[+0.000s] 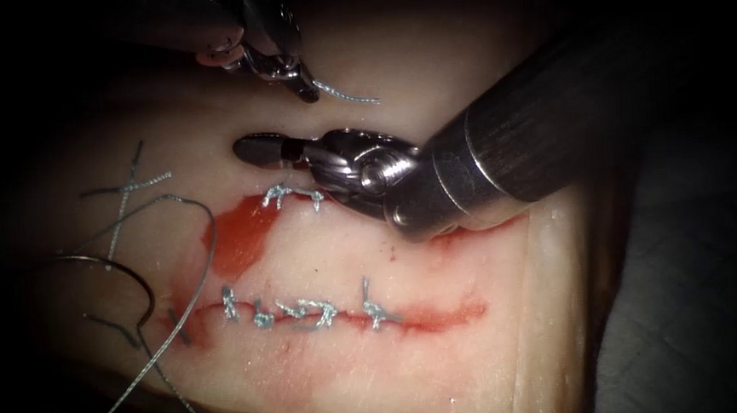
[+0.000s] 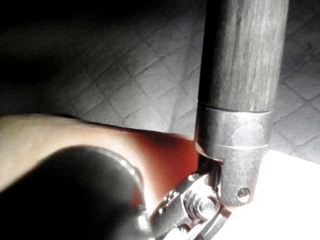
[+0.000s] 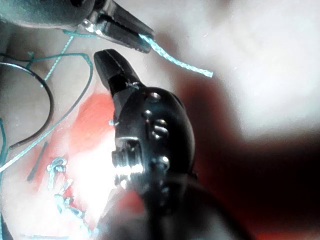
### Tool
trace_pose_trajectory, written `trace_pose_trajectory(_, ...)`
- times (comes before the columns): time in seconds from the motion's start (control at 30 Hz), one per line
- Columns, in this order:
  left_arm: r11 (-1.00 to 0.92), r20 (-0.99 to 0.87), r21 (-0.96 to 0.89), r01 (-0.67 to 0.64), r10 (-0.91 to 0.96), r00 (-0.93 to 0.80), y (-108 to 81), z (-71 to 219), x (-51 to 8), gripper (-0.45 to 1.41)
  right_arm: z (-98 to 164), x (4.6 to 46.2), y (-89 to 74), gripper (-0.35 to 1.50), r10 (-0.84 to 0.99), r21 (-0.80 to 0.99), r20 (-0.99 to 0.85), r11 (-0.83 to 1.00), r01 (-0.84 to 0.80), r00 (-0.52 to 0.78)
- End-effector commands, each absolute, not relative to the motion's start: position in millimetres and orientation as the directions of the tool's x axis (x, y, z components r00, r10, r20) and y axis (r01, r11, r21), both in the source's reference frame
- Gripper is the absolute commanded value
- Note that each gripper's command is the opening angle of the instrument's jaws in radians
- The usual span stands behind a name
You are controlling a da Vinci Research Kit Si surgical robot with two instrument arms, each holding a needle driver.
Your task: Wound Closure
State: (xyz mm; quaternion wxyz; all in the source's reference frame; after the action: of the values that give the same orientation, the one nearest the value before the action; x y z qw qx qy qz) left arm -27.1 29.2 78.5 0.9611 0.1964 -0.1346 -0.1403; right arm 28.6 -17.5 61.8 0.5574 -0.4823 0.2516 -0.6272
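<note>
Two tools are over the tissue (image 1: 445, 347) in the endoscope view. The left tool (image 1: 303, 91) comes in from above, its jaws closed on a short cut end of thread (image 1: 346, 95) that sticks out to the right of its tip; the right wrist view shows the same grip, with the pale strand (image 3: 175, 57) trailing free from the closed tip (image 3: 142, 44). The right tool (image 1: 254, 149) enters from the right on its thick shaft, jaws closed and holding nothing, its dark tip pointing left just above the upper row of stitches (image 1: 291, 196). In the right wrist view that tip (image 3: 107, 62) sits just below the left tool, near it but apart. The curved needle (image 1: 121, 277) lies free on the tissue at the left, well clear of both tools and not in the tissue; its arc ends near the left end of the lower cut (image 1: 426, 316). The long thread (image 1: 193, 268) loops around the needle and runs off toward the lower left. The lower cut carries a row of knotted stitches (image 1: 307, 311). A patch of red fluid (image 1: 238, 236) lies between the two rows, toward the left. Several loose cut ends of thread (image 1: 129, 191) rest on the tissue at the upper left, near the needle.
</note>
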Motion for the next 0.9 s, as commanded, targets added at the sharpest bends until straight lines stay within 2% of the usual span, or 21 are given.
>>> trace_pose_trajectory(0.03, 0.885, 0.203, 0.412, 0.218, -0.322, 0.925, 29.7, 79, -27.5, -0.45, 62, 29.6, -17.6, -0.35, -0.941, -0.854, 0.326, -0.254, 0.455, 0.087)
trace_pose_trajectory(0.3, 0.886, 0.202, 0.41, 0.218, -0.321, 0.925, 29.7, 79, -27.5, -0.45, 62, 29.6, -17.6, -0.35, -0.942, -0.852, 0.325, -0.253, 0.459, 0.083)
trace_pose_trajectory(0.33, 0.886, 0.202, 0.41, 0.217, -0.32, 0.926, 29.7, 79, -27.4, -0.45, 62, 29.5, -17.5, -0.18, -0.942, -0.852, 0.324, -0.252, 0.459, 0.084)
trace_pose_trajectory(0.37, 0.887, 0.202, 0.409, 0.215, -0.317, 0.927, 29.7, 79, -27.2, -0.45, 62, 29.5, -17.3, 0.1, -0.942, -0.85, 0.324, -0.249, 0.464, 0.088)
trace_pose_trajectory(0.4, 0.89, 0.202, 0.404, 0.213, -0.314, 0.928, 29.6, 79, -26.9, -0.45, 62, 29.4, -17.1, 0.52, -0.943, -0.851, 0.322, -0.246, 0.464, 0.09)
trace_pose_trajectory(0.43, 0.89, 0.196, 0.405, 0.207, -0.306, 0.932, 29.6, 79, -26.6, -0.45, 62, 29.2, -17.0, 0.76, -0.934, -0.839, 0.349, -0.277, 0.469, 0.071)
trace_pose_trajectory(0.47, 0.89, 0.177, 0.412, 0.196, -0.289, 0.941, 29.4, 79, -25.9, -0.45, 62, 29.0, -16.8, 0.89, -0.924, -0.826, 0.378, -0.309, 0.471, 0.058)
trace_pose_trajectory(0.57, 0.837, 0.05, 0.492, 0.24, -0.303, 0.952, 28.6, 79, -22.8, -0.45, 62, 27.4, -15.8, 1.13, -0.898, -0.8, 0.438, -0.368, 0.473, 0.041)
trace_pose_trajectory(0.77, 0.792, -0.065, 0.531, 0.302, -0.318, 0.946, 27.9, 80, -18.7, -0.45, 60, 24.6, -13.8, 1.21, -0.892, -0.788, 0.442, -0.34, 0.513, 0.088)
trace_pose_trajectory(0.9, 0.753, -0.169, 0.556, 0.351, -0.311, 0.935, 27.3, 81, -15.3, -0.45, 59, 22.1, -12.7, 1.28, -0.861, -0.793, 0.461, -0.292, 0.535, 0.213)
